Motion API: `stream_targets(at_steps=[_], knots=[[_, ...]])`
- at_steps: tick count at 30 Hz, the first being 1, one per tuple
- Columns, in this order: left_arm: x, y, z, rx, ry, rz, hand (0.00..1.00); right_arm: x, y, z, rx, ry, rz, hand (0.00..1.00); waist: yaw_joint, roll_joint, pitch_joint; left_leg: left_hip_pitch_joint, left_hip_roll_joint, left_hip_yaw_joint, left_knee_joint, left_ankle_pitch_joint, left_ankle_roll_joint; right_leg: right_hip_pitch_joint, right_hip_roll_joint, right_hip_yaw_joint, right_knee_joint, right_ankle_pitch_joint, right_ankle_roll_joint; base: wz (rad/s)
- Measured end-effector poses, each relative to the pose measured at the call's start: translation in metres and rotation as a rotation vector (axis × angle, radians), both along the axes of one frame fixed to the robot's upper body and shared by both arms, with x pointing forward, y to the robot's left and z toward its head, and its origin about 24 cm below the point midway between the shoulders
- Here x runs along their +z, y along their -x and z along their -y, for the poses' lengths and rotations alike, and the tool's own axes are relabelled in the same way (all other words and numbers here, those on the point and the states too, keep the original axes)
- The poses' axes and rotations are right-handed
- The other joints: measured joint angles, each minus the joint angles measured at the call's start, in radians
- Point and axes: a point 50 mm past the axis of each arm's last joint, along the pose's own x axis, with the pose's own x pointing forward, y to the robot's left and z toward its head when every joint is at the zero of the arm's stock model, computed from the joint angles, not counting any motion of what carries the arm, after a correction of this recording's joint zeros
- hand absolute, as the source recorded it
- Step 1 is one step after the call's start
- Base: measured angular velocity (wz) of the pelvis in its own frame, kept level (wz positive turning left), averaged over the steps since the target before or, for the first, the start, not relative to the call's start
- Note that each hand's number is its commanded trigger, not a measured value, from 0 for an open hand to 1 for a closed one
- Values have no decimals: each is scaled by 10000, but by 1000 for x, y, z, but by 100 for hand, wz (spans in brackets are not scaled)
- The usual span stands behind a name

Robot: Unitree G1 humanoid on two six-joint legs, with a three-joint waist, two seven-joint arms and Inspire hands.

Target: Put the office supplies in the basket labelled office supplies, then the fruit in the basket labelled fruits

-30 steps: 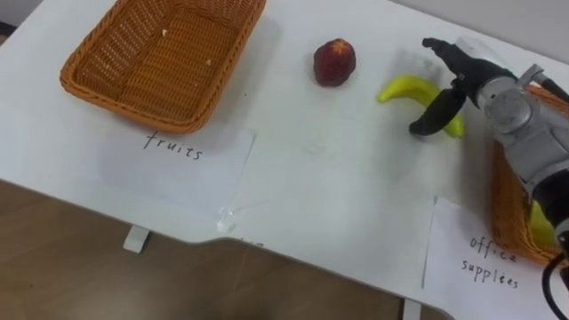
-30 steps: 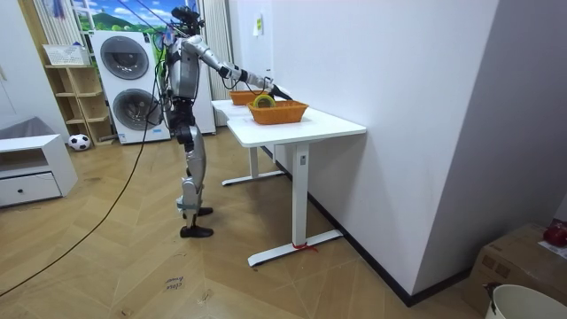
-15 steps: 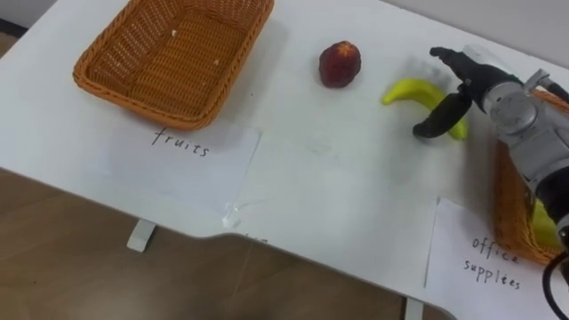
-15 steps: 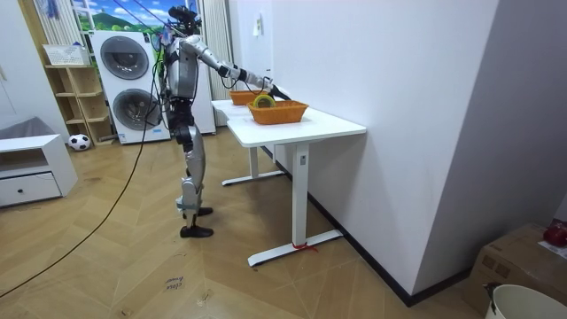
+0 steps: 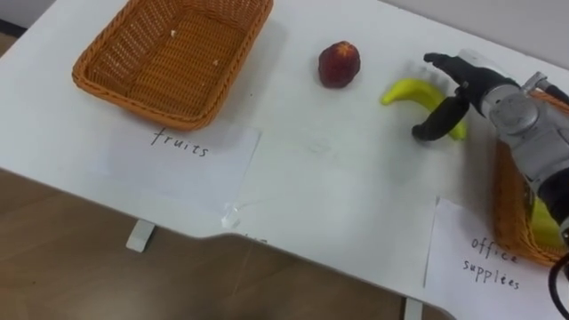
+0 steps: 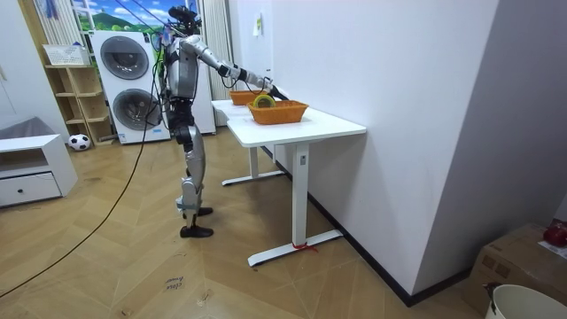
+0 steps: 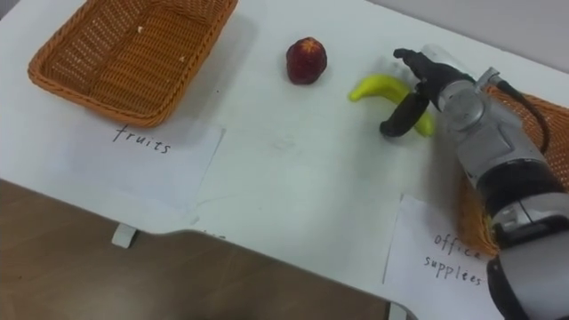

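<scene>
Right hand [image 5: 476, 87], seen from the head camera: fingers [image 5: 442, 61] straight and spread, arched over the right end of the banana [image 5: 407, 91]; thumb [image 5: 437, 122] curved down on the banana's 6 o'clock side. Nothing is grasped, and whether the thumb touches the peel cannot be told. The banana lies on the white table [image 5: 338, 178], its free end pointing to 9 o'clock. A red fruit [image 5: 339, 64] sits near it at 10 o'clock, apart. Further toward 9 o'clock stands a wicker basket [image 5: 169, 58], with a paper label [image 5: 182, 156] at its 6 o'clock. At the hand's 5 o'clock is a second wicker basket [image 5: 505, 209] holding a yellow item [image 5: 542, 222], with a second paper label [image 5: 484, 253] at its 7 o'clock. Room view: the robot stands upright at the table's long side, arm stretched over it, washing machines [image 6: 124, 84] behind.
</scene>
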Motion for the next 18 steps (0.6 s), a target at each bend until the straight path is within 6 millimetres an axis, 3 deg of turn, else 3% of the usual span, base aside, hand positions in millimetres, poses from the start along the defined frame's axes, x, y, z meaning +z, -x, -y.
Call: stream_targets(at_steps=[18], knots=[[-1,0,2,-307,342,-150,0,-15,7,-15,1237,475,-1117,0,201,33,27,42,120,-10,-27,110,-176,21,164,-37,1,106,-172,0]])
